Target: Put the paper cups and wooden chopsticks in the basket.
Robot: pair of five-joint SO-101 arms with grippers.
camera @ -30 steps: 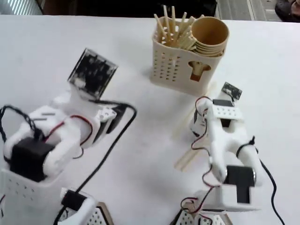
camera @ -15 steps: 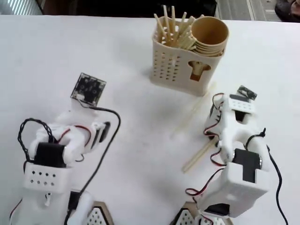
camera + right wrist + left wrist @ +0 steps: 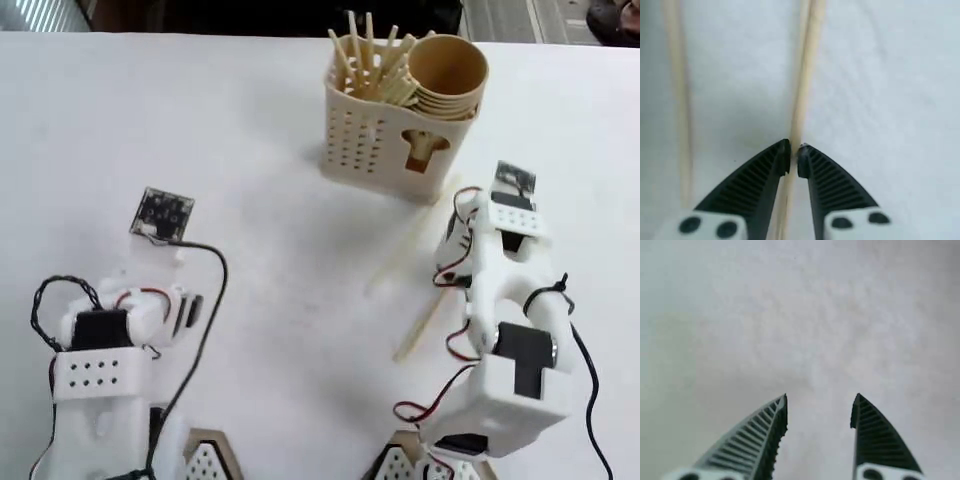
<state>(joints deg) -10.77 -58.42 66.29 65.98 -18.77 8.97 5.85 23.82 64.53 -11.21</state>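
Note:
The perforated cream basket (image 3: 372, 135) stands at the back of the table. Inside it are several wooden chopsticks (image 3: 365, 55) and a stack of paper cups (image 3: 447, 72). Two loose chopsticks lie on the table in front of the basket, one thin (image 3: 408, 248) and one nearer the front (image 3: 424, 322). My right gripper (image 3: 793, 152) is down at the table, shut on a chopstick (image 3: 804, 90) that runs between its tips. A second chopstick (image 3: 679, 100) lies beside it. My left gripper (image 3: 820, 402) is open over bare table, folded back by its base (image 3: 100, 350).
The right arm (image 3: 508, 290) stands over the table's right side, just in front of the basket. A small black square board (image 3: 165, 212) and a black cable (image 3: 205, 320) belong to the left arm. White table stretches across the left and middle.
The left arm has drawn back toward its base at the front left. The right arm has shifted to the right, and the nearer chopstick has swung with it.

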